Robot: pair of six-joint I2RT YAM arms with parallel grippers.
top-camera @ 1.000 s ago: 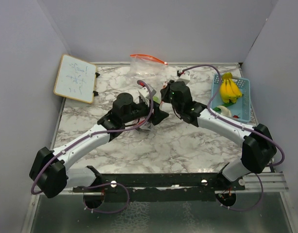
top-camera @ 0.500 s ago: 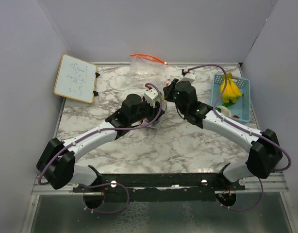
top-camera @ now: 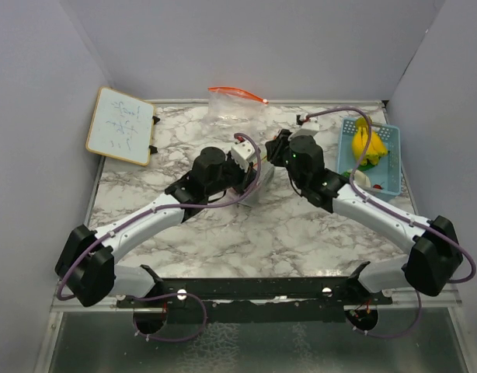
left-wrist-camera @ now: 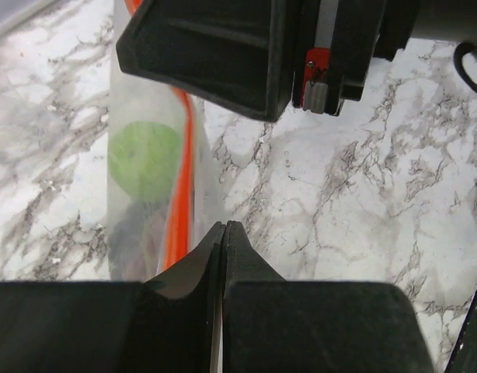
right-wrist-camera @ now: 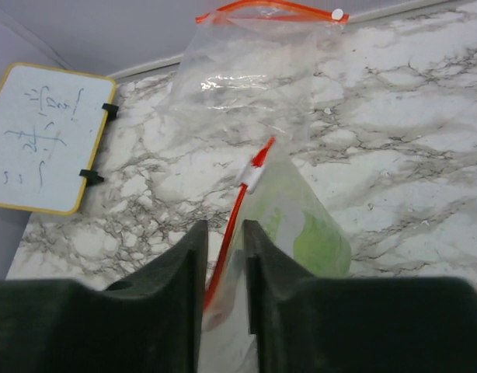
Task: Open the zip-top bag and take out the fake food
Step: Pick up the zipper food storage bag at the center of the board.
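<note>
The whiteboard (right-wrist-camera: pixel 48 140) bears scribbled handwriting, too faint to read.

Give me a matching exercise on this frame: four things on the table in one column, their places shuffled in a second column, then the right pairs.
Things:
1. banana bunch
2. lime-green fruit
3. whiteboard
4. farther zip-top bag

Places:
A. inside the nearer zip-top bag
B. back left corner
C. in the blue basket
D. back middle

Pairs: 1-C, 2-A, 3-B, 4-D
</note>
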